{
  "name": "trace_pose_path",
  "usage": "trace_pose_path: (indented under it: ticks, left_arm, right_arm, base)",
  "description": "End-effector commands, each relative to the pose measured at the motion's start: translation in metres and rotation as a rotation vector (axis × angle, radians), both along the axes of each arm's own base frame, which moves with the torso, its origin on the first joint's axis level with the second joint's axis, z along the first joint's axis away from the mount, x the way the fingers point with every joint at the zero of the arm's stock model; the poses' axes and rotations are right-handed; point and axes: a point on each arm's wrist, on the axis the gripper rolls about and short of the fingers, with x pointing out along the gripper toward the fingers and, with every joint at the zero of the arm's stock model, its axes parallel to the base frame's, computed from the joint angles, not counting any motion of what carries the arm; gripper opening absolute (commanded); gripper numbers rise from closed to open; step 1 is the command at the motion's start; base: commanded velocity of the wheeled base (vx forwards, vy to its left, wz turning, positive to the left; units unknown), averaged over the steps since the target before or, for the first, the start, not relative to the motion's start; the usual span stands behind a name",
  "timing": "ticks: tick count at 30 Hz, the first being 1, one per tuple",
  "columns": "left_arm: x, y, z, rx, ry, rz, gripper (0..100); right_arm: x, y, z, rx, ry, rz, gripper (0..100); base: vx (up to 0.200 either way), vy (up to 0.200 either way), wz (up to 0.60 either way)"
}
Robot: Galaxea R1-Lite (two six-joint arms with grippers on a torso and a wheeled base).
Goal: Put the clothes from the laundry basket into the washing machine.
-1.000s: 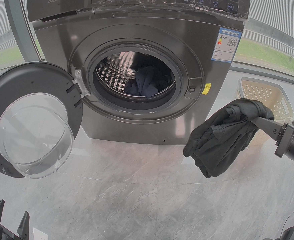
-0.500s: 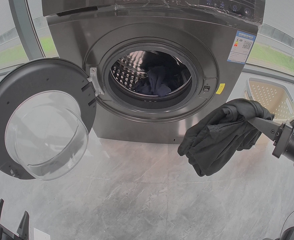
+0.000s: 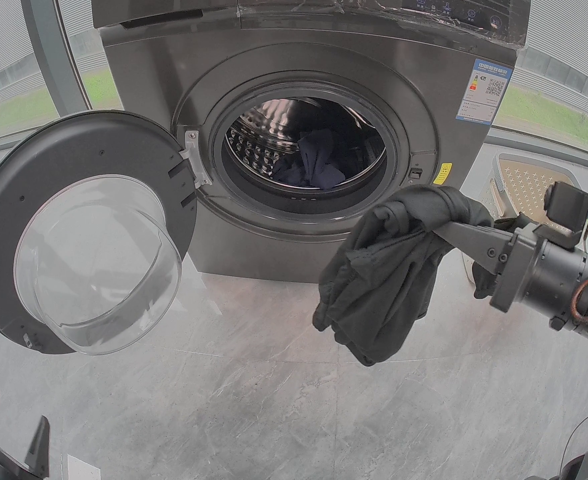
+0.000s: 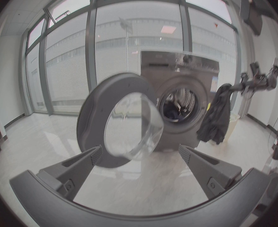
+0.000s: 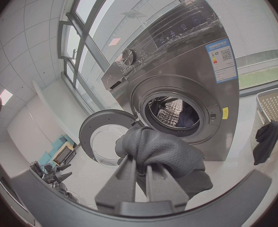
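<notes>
Holding a dark garment (image 3: pixel 381 268) in right jaws short of the washing machine (image 3: pixel 167 88), left jaws wide; one piece (image 3: pixel 314 161) inside, another (image 5: pixel 266 141) on the basket (image 5: pixel 274 104).

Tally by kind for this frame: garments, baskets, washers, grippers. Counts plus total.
Garments: 3 (grey garment in the right gripper; blue heap in the drum, counted as one; dark garment over the basket rim)
Laundry basket: 1
Washing machine: 1
Grippers: 2 (right, plus left gripper)
Total: 7
</notes>
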Motion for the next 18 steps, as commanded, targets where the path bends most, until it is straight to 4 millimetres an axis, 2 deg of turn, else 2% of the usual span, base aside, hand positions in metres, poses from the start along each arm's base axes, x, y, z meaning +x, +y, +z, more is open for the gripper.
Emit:
trace_pose_path:
  ticks: [1,8,11,15,16,18]
  left_arm:
    - [-0.006,-0.003,0.083,-0.022,-0.156,-0.177,100]
    - [0.044,-0.011,0.081,-0.023,0.15,-0.521,100]
    - [0.055,-0.013,0.082,-0.022,0.196,-0.592,100]
    - [0.083,-0.02,0.08,-0.019,0.291,-0.738,100]
    - [0.083,-0.02,0.08,-0.019,0.291,-0.738,100]
    - [0.1,-0.029,0.081,-0.019,0.318,-0.822,100]
  right_arm:
    - [0.026,0.043,-0.004,0.041,-0.021,0.0,0]
    - [0.049,0.069,-0.009,0.081,0.013,-0.003,0]
    - [0.057,0.074,-0.006,0.112,-0.015,-0.008,0]
    - [0.067,0.082,-0.008,0.138,-0.04,-0.014,0]
    - [0.067,0.082,-0.008,0.138,-0.04,-0.014,0]
    - [0.07,0.083,-0.01,0.133,-0.036,-0.022,0]
  base:
    - [0.0,0.0,0.0]
    - [0.0,0.0,0.0]
    - [0.0,0.0,0.0]
    - [0.0,0.0,0.0]
    - [0.0,0.0,0.0]
    - [0.0,0.0,0.0]
